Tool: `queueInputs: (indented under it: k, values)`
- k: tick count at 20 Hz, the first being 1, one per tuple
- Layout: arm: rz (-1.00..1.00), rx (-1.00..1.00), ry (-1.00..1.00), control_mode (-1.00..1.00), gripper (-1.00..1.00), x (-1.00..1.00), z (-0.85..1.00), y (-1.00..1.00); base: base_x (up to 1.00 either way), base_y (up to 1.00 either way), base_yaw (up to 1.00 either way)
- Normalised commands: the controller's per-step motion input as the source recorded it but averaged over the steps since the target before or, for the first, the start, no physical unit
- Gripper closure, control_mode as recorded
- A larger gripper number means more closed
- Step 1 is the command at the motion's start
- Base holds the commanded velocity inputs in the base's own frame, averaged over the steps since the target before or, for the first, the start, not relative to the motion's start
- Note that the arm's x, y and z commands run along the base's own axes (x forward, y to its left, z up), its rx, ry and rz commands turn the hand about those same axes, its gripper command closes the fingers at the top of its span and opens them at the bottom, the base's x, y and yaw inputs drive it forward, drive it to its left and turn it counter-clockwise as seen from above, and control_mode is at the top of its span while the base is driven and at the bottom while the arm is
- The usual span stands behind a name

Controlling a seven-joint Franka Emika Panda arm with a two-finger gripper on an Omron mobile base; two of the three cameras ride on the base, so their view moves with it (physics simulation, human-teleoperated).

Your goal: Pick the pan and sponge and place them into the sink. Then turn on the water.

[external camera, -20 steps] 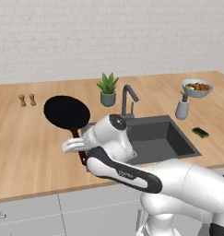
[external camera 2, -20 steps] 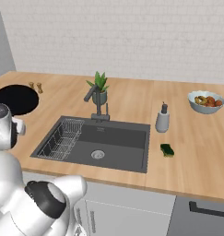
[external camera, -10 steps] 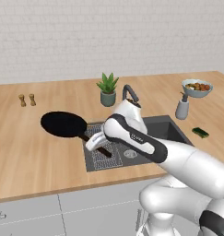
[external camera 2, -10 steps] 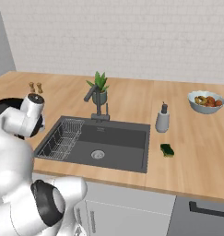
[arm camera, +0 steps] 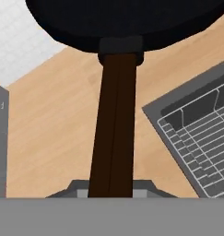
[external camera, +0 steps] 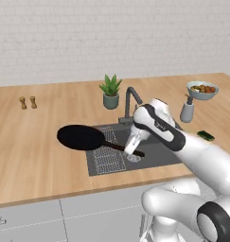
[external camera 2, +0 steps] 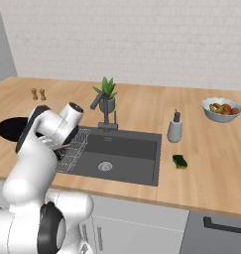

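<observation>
So the pan (external camera: 81,137) is gripped by its handle in the robot's fingers (external camera: 130,152), held above the sink's (external camera: 159,150) left edge, not set down yet. The sponge (external camera 2: 180,161) sits on the tabletop (external camera: 31,142) just right of the sink, untouched. Faucet (external camera 2: 103,105) looks off, no water running. Roughly a third done, I'd guess.

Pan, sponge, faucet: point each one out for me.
pan (external camera: 81,137): left base view, middle of the black round disc.
sponge (external camera 2: 179,161): right base view, green top face, on the counter right of the sink.
faucet (external camera 2: 106,110): right base view, upright stem behind the basin.
</observation>
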Motion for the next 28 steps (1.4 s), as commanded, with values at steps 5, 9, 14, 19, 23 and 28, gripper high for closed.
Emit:
queueInputs:
  k: [5, 9, 14, 19, 23, 28]
  values:
    - [0.05, -0.01, 0.0, -1.0, 1.0, 0.0, -0.02, -0.99, 0.0, 0.0, 0.0]
    - [0.0, 0.0, 0.0, -1.0, 1.0, 0.0, -0.07, -0.94, 0.0, 0.0, 0.0]
    - [-0.02, 0.0, 0.03, -1.0, 1.0, 0.26, -0.33, -1.0, 0.0, 0.0, 0.0]
    - [-0.06, 0.0, 0.0, -1.0, 1.0, 0.49, -0.3, -0.98, 0.0, 0.0, 0.0]
    - [-0.04, 0.0, 0.01, -1.0, 1.0, 0.63, -0.31, -0.82, 0.0, 0.0, 0.0]
    - [-0.03, 0.0, 0.01, -1.0, 1.0, 0.63, -0.26, -0.57, 0.0, 0.0, 0.0]
